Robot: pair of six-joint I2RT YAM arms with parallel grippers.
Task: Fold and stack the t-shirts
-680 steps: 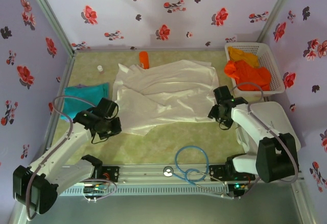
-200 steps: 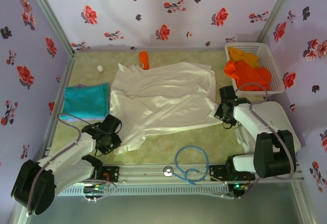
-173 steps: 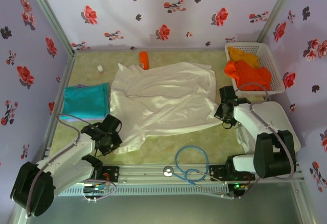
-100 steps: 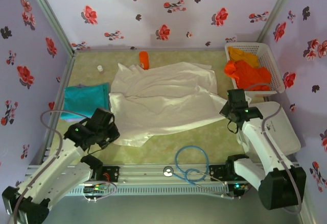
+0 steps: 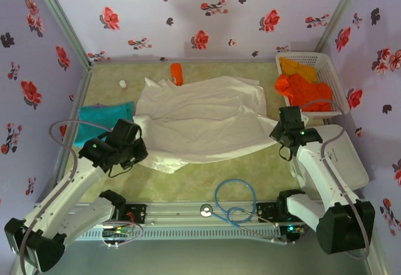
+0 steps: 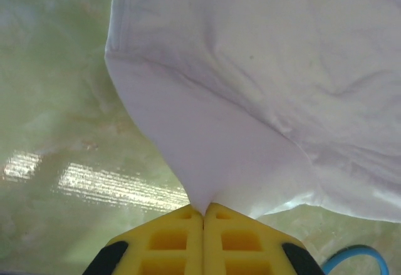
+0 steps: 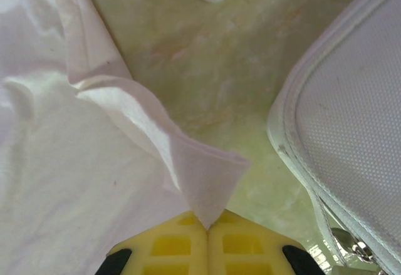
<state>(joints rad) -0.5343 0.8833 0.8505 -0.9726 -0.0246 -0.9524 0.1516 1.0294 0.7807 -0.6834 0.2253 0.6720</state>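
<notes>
White cotton t-shirt sprawls mid-bench; my left jaws pinch its left edge, my right jaws its right edge. I judge the shirt is being lifted to spread it out: next, raise both edges into the air together

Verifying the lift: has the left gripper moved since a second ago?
Yes. The left gripper, shut on the white t-shirt, has moved up, away from the table top.
</notes>
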